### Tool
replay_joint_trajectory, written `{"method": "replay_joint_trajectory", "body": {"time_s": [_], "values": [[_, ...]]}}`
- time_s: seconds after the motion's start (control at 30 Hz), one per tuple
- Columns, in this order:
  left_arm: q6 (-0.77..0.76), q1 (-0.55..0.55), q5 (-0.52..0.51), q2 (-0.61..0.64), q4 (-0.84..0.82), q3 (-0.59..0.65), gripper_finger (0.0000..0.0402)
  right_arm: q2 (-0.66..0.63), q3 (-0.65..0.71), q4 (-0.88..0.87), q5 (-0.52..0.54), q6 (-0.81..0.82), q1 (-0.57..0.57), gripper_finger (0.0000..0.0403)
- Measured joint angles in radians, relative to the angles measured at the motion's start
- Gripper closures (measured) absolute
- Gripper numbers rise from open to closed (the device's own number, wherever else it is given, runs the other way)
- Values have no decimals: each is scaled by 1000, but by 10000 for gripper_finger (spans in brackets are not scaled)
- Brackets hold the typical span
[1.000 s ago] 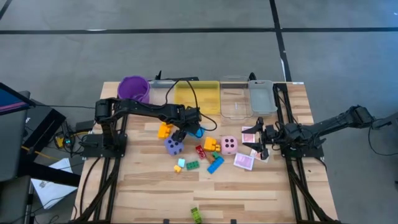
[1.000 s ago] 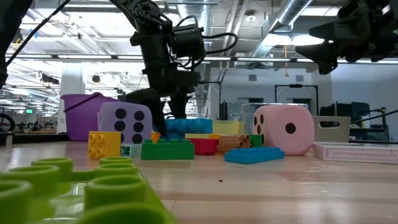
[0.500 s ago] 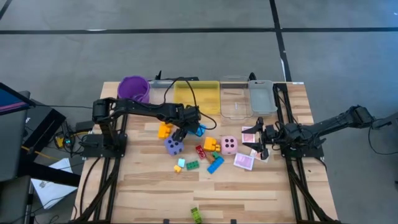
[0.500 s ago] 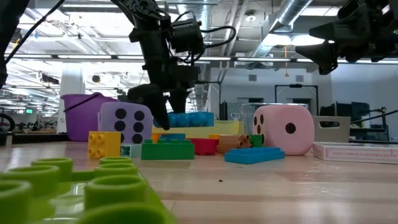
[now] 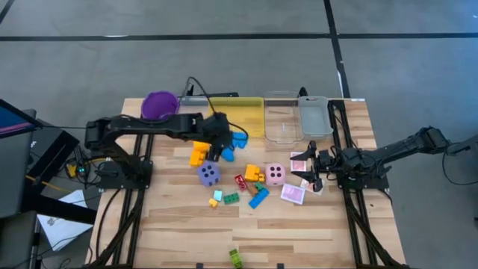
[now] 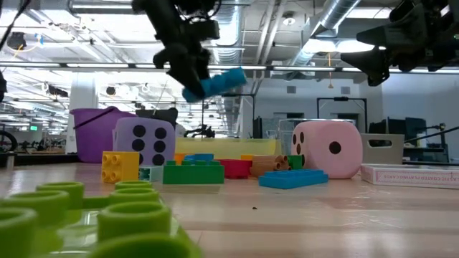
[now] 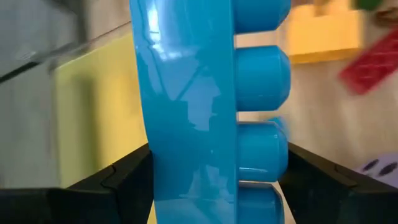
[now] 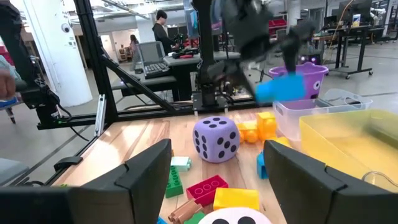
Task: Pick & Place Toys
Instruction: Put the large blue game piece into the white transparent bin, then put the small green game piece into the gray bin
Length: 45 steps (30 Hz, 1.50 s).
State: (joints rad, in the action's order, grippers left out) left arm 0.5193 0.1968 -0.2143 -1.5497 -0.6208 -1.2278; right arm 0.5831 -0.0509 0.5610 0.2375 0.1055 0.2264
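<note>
My left gripper (image 5: 222, 143) is shut on a light blue building block (image 5: 238, 139), high over the table just in front of the yellow tray (image 5: 237, 116); it also shows in the low view (image 6: 185, 61) with the block (image 6: 217, 83). My right gripper (image 5: 310, 172) is open and empty above the pink playing cards (image 5: 293, 193) at the right. On the table lie a purple die (image 5: 208, 175), a pink die (image 5: 275, 174), an orange-yellow block (image 5: 198, 154), and red (image 5: 240, 181), green (image 5: 231, 198) and blue (image 5: 259, 197) blocks. My left gripper pinches the light blue block between its two fingers, one finger (image 7: 118, 180) on the smooth side (image 7: 168, 155) and one on the studded side (image 7: 261, 168). It holds the block by one end. The block is lifted clear and juts out tilted, its free end (image 6: 237, 75) higher.
A purple cup (image 5: 160, 104) stands at the far left; a clear tray (image 5: 281, 127) and a grey tray (image 5: 314, 116) stand right of the yellow one. A green block (image 5: 236, 258) lies at the near edge. People and desks show beyond the table.
My left gripper has risen from the table with the light blue block and gone toward the far edge and the yellow tray. The block, level among the other toys before, is now lifted clear and tilted.
</note>
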Motion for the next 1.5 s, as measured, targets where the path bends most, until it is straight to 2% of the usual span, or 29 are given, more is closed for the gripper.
{"method": "replay_joint_trajectory", "body": {"time_s": [0.17, 0.33, 0.43, 0.53, 0.7, 0.87, 1.13, 1.5], "values": [[-130, 89, -95, 97, -88, 0, 122, 0, 0, 0, 0, 22, 0, 154], [-308, 221, -100, 170, -148, 0, 124, 0, 0, 11, 2, 26, 0, 154], [-468, 305, -99, 189, -189, 0, 124, 0, 0, 31, 5, 34, 0, 154], [-617, 396, -30, 191, -265, 0, 124, 0, 0, 49, 9, 53, 0, 154], [-783, 517, 99, 160, -366, 1, 123, 0, 0, 68, 32, 71, 0, 154], [-839, 575, 130, 113, -365, 0, 124, 0, 0, 72, 34, 71, 0, 154], [-841, 579, 167, 20, -361, 0, 122, 0, 0, 78, 34, 52, 0, 154], [-812, 575, 163, 5, -354, 0, 49, 0, 0, 74, 34, 52, 0, 154]]}}
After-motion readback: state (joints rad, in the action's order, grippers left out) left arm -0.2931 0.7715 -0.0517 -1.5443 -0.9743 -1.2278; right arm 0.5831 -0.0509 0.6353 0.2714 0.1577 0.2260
